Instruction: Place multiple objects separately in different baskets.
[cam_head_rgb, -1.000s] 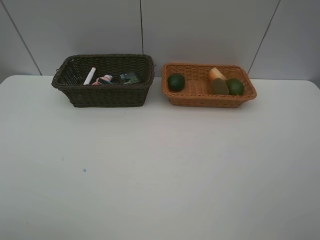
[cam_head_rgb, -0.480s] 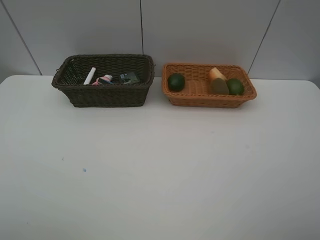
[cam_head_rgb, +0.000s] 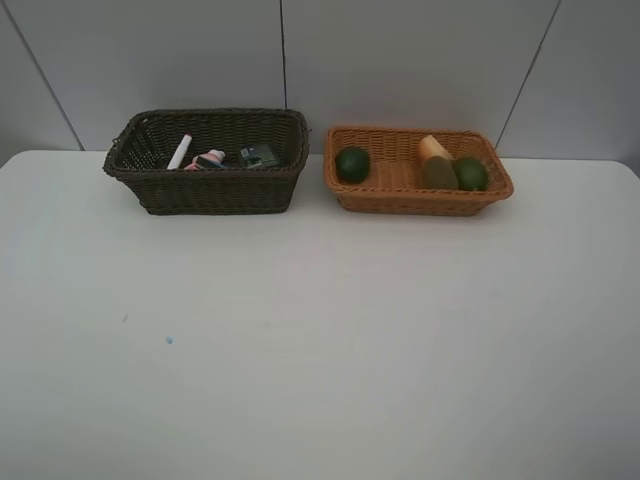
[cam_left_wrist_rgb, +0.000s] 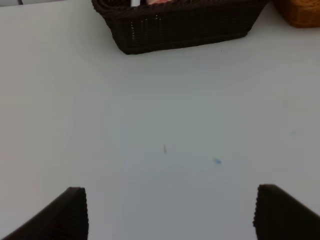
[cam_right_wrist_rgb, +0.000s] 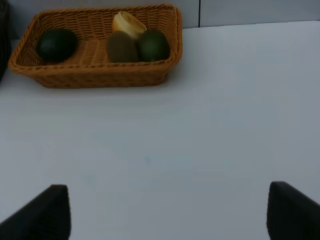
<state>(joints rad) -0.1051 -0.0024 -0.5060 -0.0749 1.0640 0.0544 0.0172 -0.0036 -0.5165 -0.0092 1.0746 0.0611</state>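
White table with 2 baskets

no readable text, label too small on dark green rectangular bottle

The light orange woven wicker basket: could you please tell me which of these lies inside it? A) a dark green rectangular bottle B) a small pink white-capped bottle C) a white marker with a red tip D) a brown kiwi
D: in the light orange woven wicker basket the brown kiwi lies between two green fruits, while the marker and both bottles sit in the dark brown woven wicker basket.
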